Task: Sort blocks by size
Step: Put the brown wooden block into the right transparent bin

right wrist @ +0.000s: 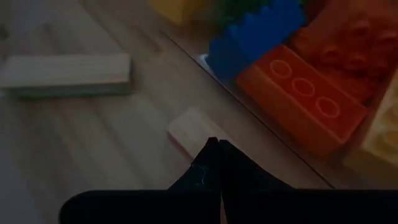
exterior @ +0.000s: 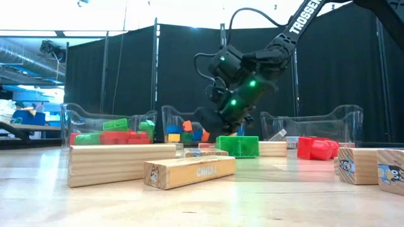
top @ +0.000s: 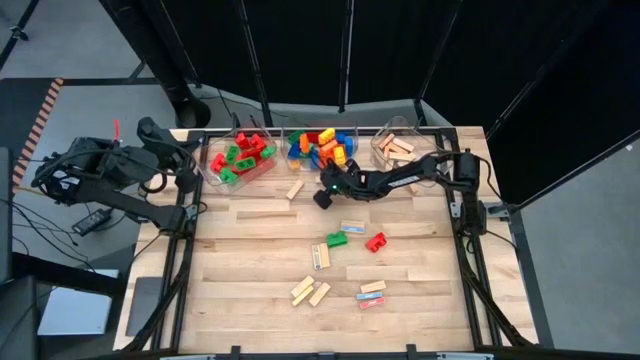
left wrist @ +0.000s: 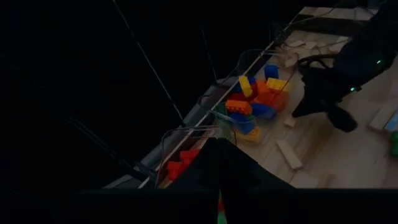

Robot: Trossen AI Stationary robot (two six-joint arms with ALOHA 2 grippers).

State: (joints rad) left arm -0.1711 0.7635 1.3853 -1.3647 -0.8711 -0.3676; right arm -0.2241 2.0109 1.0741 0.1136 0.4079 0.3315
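Right claw (right wrist: 214, 144), pinched shut and empty, poised directly above small tan block (right wrist: 189, 132) lying flat beside middle bin (top: 345, 134); left claw far off.

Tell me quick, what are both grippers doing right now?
Left gripper: shut, empty, parked beside the bins.
Right gripper: shut, empty, low over the table by the middle bin.

High view: straight down over whole bench (top: 250, 270), both arms in frame. Low view: at bench-top height, level across toward bins and dark curtain. Left wrist view: from off bench's edge, oblique onto middle bin (left wrist: 258, 93). Right wrist view: very near bench, closed fingers (right wrist: 214, 163) in foreground. All four share middle bin's bricks.
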